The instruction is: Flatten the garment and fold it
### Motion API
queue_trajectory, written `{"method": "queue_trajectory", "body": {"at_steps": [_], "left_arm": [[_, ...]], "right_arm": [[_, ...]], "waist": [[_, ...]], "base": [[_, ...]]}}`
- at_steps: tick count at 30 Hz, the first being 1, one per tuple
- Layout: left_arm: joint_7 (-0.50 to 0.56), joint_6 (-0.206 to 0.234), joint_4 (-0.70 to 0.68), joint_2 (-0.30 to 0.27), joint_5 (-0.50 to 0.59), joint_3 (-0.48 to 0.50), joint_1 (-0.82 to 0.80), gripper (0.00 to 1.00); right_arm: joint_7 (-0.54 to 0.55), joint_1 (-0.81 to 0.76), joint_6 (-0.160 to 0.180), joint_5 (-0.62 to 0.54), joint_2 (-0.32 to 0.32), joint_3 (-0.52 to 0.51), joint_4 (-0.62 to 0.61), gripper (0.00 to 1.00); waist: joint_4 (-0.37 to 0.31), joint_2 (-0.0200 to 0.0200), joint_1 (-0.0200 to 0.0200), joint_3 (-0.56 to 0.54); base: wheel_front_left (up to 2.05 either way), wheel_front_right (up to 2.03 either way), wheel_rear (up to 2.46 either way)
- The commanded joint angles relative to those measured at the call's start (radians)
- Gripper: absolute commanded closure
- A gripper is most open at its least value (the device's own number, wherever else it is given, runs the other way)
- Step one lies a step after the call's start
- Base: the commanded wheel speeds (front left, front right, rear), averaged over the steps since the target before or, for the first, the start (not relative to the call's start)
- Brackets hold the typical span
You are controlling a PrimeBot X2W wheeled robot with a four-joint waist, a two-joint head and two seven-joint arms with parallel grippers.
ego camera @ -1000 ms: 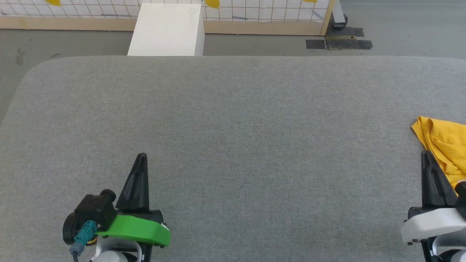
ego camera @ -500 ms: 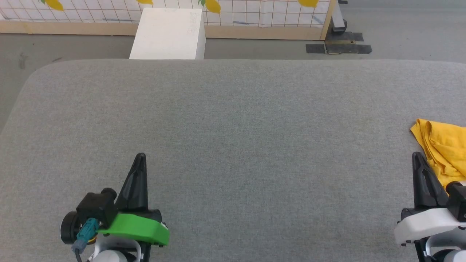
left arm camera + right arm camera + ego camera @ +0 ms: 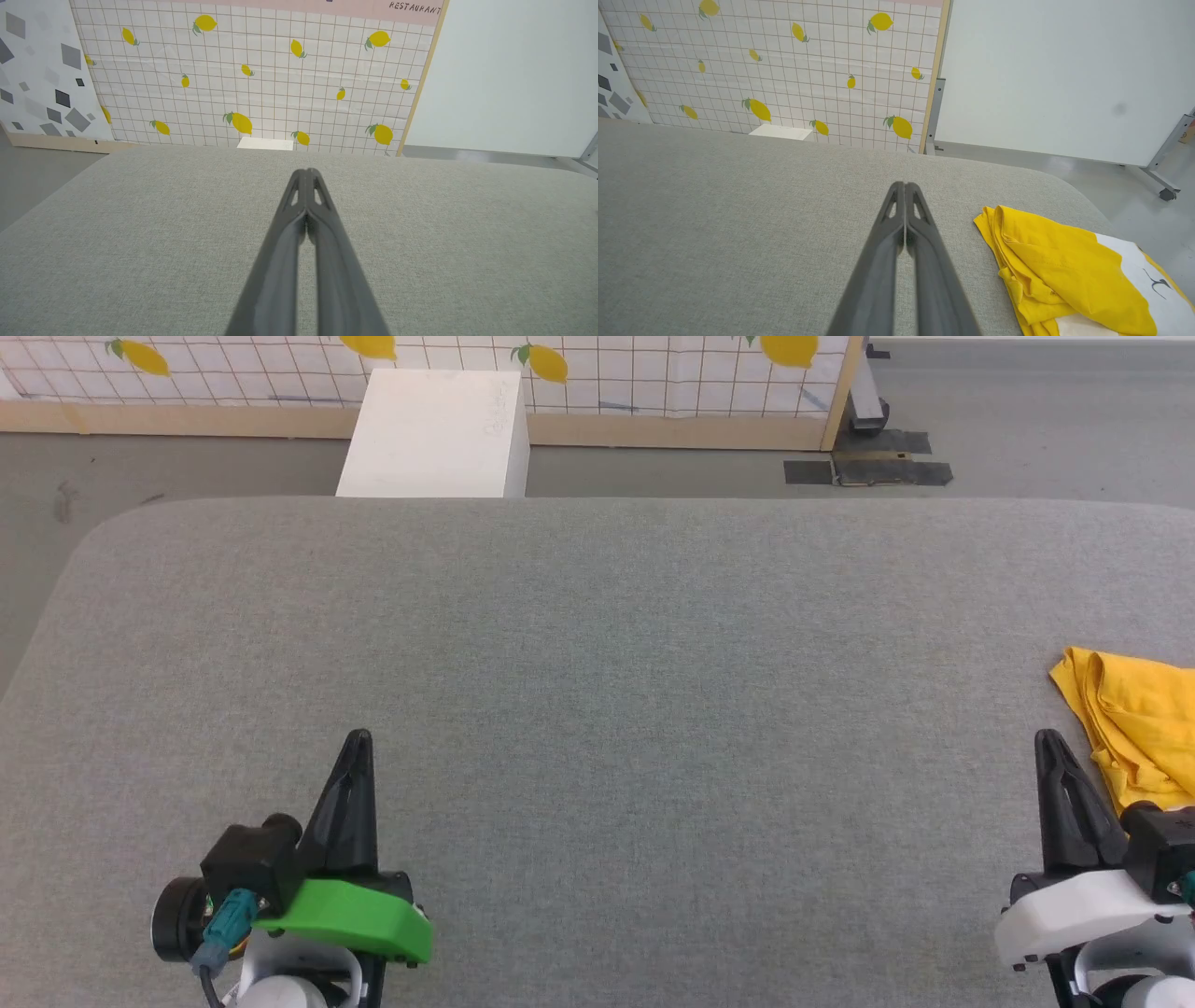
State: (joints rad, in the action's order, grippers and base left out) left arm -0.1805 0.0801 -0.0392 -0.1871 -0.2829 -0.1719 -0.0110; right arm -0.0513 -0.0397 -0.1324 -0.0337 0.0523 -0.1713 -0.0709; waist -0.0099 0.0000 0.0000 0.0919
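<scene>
Our right fingers (image 3: 1047, 742) and our left fingers (image 3: 358, 742) are pressed shut on nothing, well apart over the table (image 3: 597, 644). The garment (image 3: 1134, 709) lies bunched just right of the right fingers and a little ahead, near the table's right edge; the right arm is nearer. Its outer part is cut off, so we cannot tell its long axis.

Bright, even, shadowless light; sharp.

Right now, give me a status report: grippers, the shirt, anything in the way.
Left gripper shut, empty. Right gripper shut, empty, beside garment. Garment crumpled, far right of table. Nothing between them.
</scene>
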Motion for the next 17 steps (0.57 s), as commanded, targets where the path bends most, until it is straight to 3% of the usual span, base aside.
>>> {"method": "queue_trajectory", "body": {"at_steps": [1,17], "left_arm": [[0.006,-0.008,0.005,0.010,0.013,0.009,0.004,1.00],[0.038,-0.021,0.011,0.033,0.062,0.039,0.005,1.00]], "right_arm": [[0.003,0.012,0.001,0.009,-0.001,0.007,0.005,1.00],[0.012,0.017,0.001,0.013,-0.001,0.037,0.017,1.00]], "waist": [[0.000,0.0000,0.0000,-0.002],[0.002,0.0000,0.0000,-0.018]], "base": [[0.00,0.00,0.00],[0.00,0.00,0.00]]}}
